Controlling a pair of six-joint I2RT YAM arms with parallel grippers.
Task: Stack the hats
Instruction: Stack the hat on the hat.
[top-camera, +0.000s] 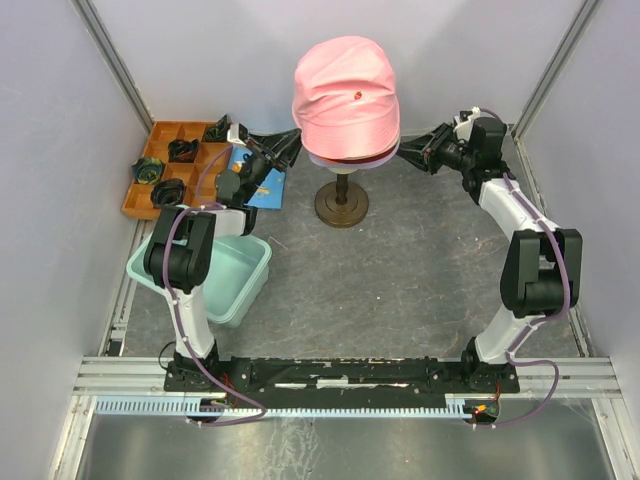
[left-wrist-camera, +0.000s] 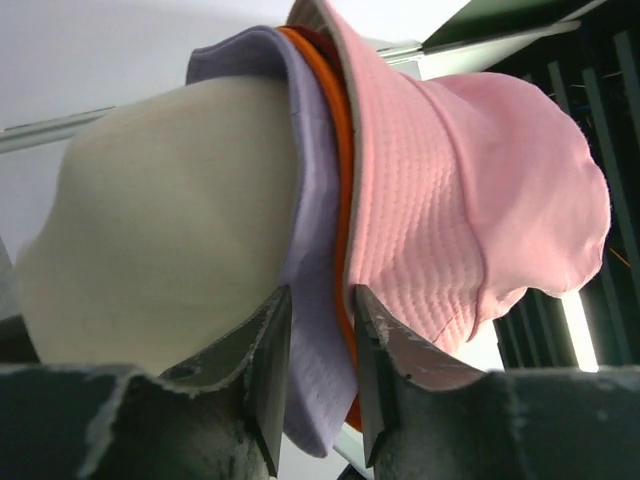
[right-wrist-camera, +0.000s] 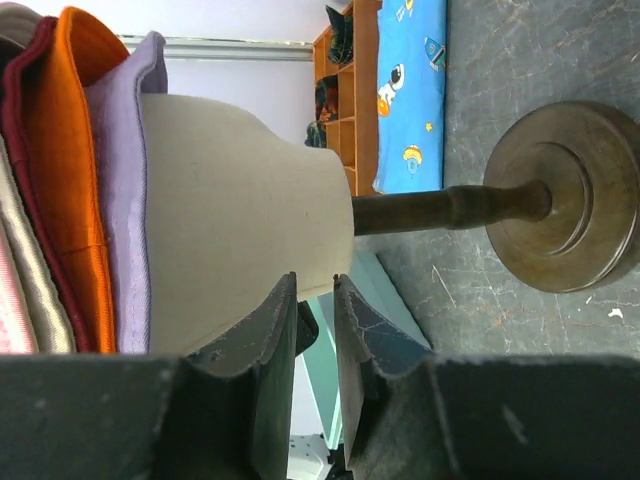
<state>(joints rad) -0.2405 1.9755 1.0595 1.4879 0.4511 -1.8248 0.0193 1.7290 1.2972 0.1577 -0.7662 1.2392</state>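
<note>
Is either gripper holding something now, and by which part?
Right gripper: nothing. Left gripper: nothing; it is open by the brims of the hats.

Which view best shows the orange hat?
Right wrist: the orange hat is a broad band. Left wrist gives only a thin edge; top external hides it under the pink hat.

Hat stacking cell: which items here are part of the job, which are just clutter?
Job: pink hat, cream-beige hat, dark red hat, orange hat, lavender hat, all on the mannequin head.
Clutter: blue cloth, wooden tray, mint tub.
</note>
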